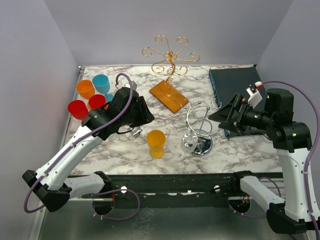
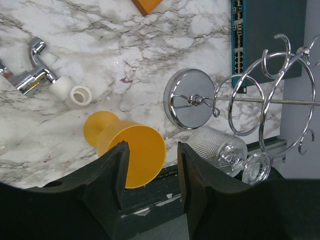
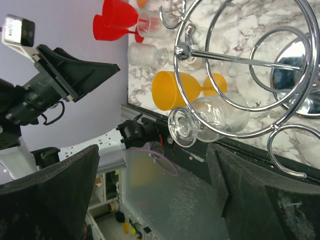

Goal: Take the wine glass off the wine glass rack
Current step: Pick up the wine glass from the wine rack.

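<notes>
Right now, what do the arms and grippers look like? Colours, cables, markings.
The left arm and right arm have white links with black joints and wrists. A purple cable loops along each. The left gripper and right gripper have matte black, wedge-shaped fingers. A small white box with a red spot sits by the right wrist.

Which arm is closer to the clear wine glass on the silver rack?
Right. The right gripper, open, faces the wine glass from just beside the rack. The left gripper is farther off, with the orange goblet between it and the glass.
</notes>
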Robot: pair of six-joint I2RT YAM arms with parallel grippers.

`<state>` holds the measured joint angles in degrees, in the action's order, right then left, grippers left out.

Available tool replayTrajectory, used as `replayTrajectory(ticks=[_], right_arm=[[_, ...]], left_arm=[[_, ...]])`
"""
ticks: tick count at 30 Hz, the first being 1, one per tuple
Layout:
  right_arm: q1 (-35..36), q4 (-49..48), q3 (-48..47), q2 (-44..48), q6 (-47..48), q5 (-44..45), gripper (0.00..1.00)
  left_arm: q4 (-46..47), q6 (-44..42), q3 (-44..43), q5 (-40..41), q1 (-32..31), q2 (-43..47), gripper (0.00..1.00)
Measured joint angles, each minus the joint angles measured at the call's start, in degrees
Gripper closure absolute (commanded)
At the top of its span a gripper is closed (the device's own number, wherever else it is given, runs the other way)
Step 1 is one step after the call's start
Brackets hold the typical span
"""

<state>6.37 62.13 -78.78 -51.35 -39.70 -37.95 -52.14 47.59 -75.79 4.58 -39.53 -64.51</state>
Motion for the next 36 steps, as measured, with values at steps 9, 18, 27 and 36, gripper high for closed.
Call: replayTrajectory(ticks=[9,18,27,36], right_arm=[[0.0,1.2,1.8,-0.1,1.9,-1.1,0.08],[0.0,1.1,4.1,0.2,2.3,-1.2,0.08],[0.7,0.5,4.4,-1.5,2.1,-1.2,0.08],[10.9,-1.7,4.9,-4.6,-1.4,2.6,0.09]], left_arm=[[3.4,3.0,0.7,2.7,-5.4,-1.7,0.50],[5.6,3.9,1.0,3.2,-6.1,-4.1,0.49],[7.4,3.8,1.0,3.2,-6.1,-5.8,0.47],[9.4,3.8,1.0,2.8,-6.1,-7.2,0.46]])
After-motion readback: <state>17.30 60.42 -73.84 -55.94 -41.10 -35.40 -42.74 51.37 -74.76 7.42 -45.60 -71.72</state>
